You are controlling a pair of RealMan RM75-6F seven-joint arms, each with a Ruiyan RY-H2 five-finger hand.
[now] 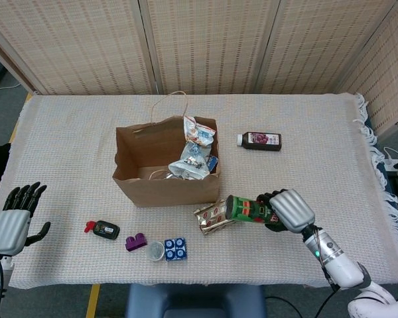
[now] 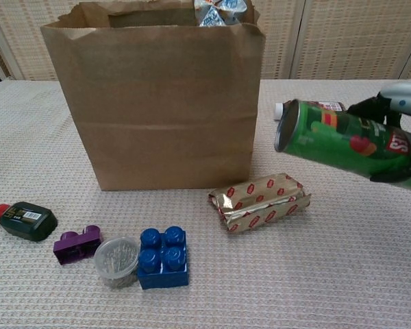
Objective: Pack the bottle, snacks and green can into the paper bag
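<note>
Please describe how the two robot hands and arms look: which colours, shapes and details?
Both hands have ribbed silver-grey backs and black fingers. The left hand shows a black thumb at its side. Behind the right hand comes a rounded silver-white forearm with dark joint rings and a small green light near the wrist. I see no sleeves, but some loose cables.

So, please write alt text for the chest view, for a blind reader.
The right robot hand holds a green can in the air beside a brown paper bag. Below lie a gold snack pack and small toy blocks.
</note>
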